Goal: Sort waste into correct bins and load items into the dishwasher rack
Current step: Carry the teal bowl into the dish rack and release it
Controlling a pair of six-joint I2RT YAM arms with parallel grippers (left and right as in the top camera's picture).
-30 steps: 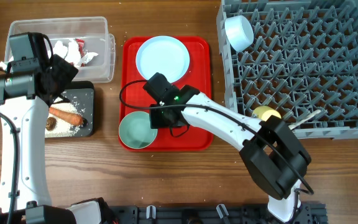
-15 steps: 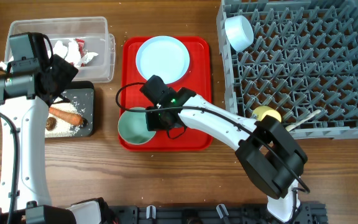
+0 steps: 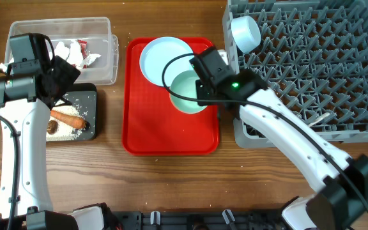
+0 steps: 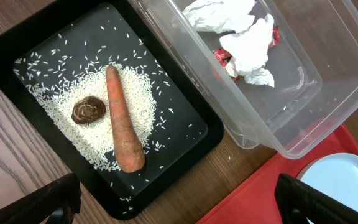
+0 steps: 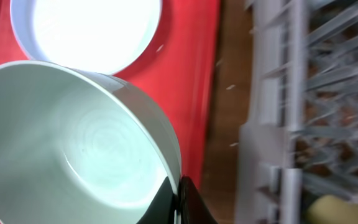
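Note:
My right gripper (image 3: 202,91) (image 5: 178,193) is shut on the rim of the mint green bowl (image 3: 185,93) (image 5: 73,143) and holds it above the red tray, beside the grey dishwasher rack (image 3: 312,57) (image 5: 303,93). The pale blue plate (image 3: 158,56) (image 5: 86,31) lies on that tray. A small pale blue bowl (image 3: 245,33) sits in the rack's corner. A yellow blur (image 5: 334,208) shows in the rack. My left gripper (image 3: 59,80) (image 4: 185,211) is open and empty above the black tray (image 3: 93,97) (image 4: 5,53), which holds carrot (image 4: 122,124), brown lump (image 4: 88,110) and rice (image 4: 135,93).
The clear tub (image 3: 101,29) (image 4: 328,81) behind the black tray holds crumpled paper scraps (image 3: 75,51) (image 4: 247,43). The flat red tray (image 3: 165,134) (image 4: 260,193) lies between bins and rack. The right arm stretches across the rack's front left corner.
My right gripper has lifted the mint green bowl from the tray's front left and carried it back and right, toward the rack. The left arm has not moved.

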